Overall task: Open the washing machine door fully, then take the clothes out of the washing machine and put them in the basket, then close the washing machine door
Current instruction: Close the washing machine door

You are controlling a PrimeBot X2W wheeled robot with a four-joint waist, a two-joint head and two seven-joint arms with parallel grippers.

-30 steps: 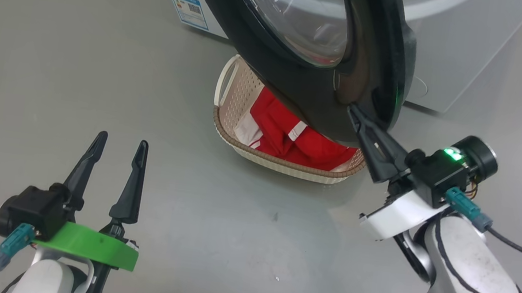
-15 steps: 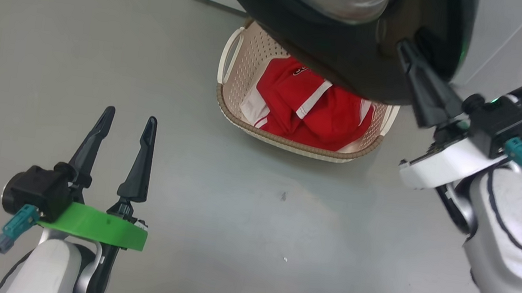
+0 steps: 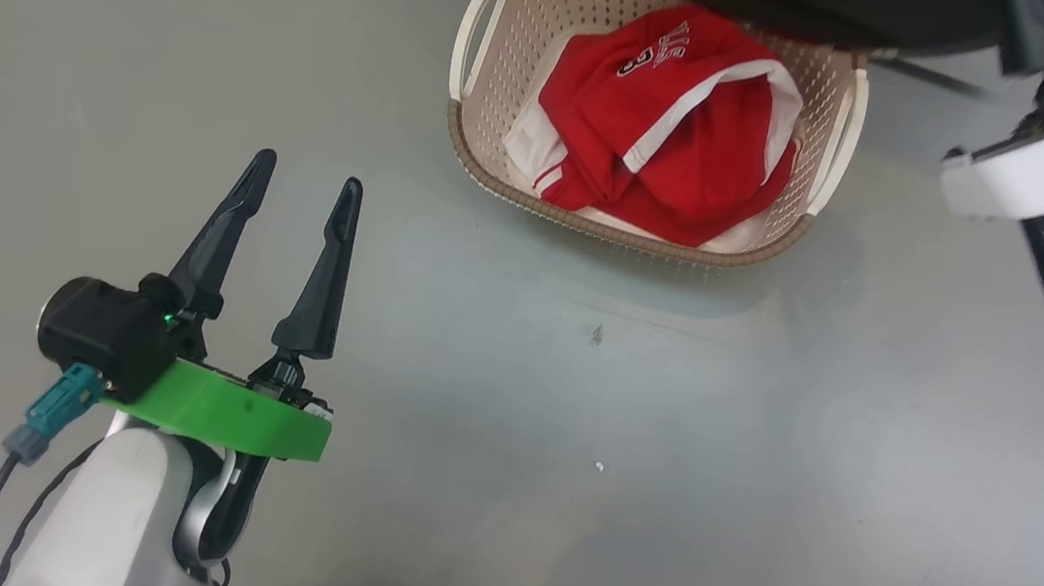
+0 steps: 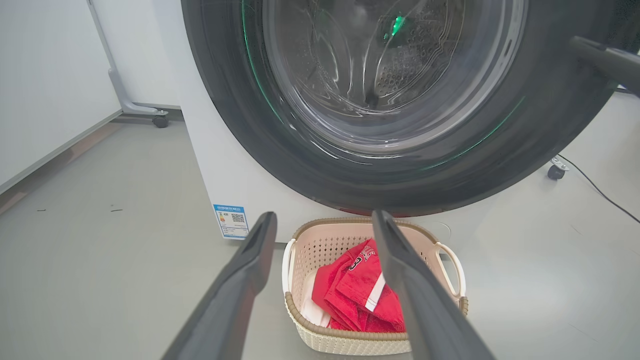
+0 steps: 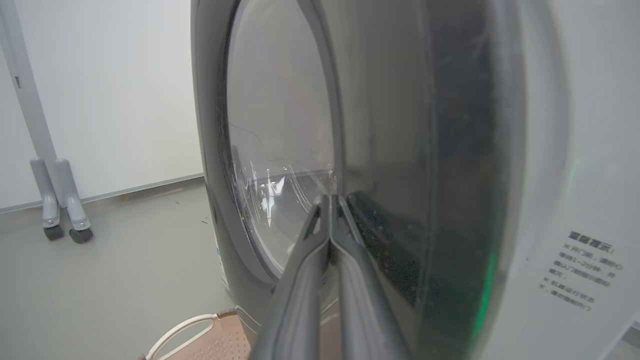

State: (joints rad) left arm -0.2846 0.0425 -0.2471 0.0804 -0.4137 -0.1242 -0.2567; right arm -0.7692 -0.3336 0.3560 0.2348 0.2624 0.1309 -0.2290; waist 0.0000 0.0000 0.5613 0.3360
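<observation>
Head view: the clothes (image 3: pixel 666 120) lie in the basket (image 3: pixel 495 191); my left gripper (image 3: pixel 309 171) hangs spread wide, empty. Left wrist view: the washing machine door (image 4: pixel 240 100), rigid and slick I judge, stands above the basket. Right wrist view: my right gripper (image 5: pixel 331 200), fingers pressed together on nothing, meets the door's black rim, where I'd push.

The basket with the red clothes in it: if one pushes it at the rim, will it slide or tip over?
The basket would probably slide: it sits low and wide on the smooth floor. It is likely light, since its perforated walls look thin and the clothes are just soft, crumpled fabric.
</observation>
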